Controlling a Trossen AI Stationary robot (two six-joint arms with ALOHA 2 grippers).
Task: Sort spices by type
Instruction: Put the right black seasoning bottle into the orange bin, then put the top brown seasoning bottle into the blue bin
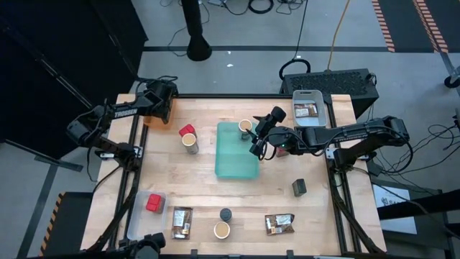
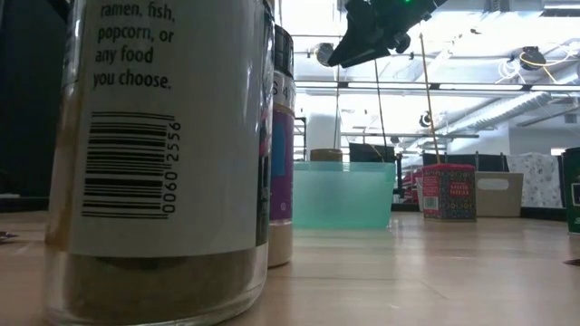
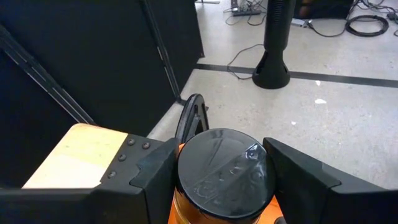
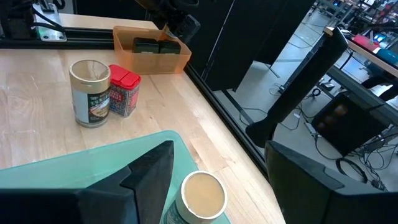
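My left gripper (image 1: pixel 164 101) hovers at the table's far left corner over an orange bin (image 4: pixel 152 46), shut on a black-lidded jar (image 3: pixel 224 171). My right gripper (image 1: pixel 260 135) stands open, high above the far right corner of the teal tray (image 1: pixel 237 155). A tan jar with a cream top (image 4: pixel 202 196) stands below it, by the tray's far edge, untouched. More spices stand on the table: a red box (image 1: pixel 187 131) beside a tan jar (image 1: pixel 190 142), and a red box (image 1: pixel 154 203), two packets (image 1: pixel 182 221) (image 1: pixel 279 224) and jars (image 1: pixel 221 230) along the near edge. My left gripper pinches the black-lidded jar between its two fingers, which lie against opposite sides of the jar just under the lid's rim (image 3: pixel 180 171). The fingers slant downward from the table's near side. The jar stands upright over the orange bin; its bottom is hidden.
A pale blue tray (image 1: pixel 310 108) with a packet in it sits at the far right corner. A dark jar (image 1: pixel 300 188) stands alone at the right. Dark jars lie in the orange bin. The low view is mostly filled by a large labelled jar (image 2: pixel 154 154).
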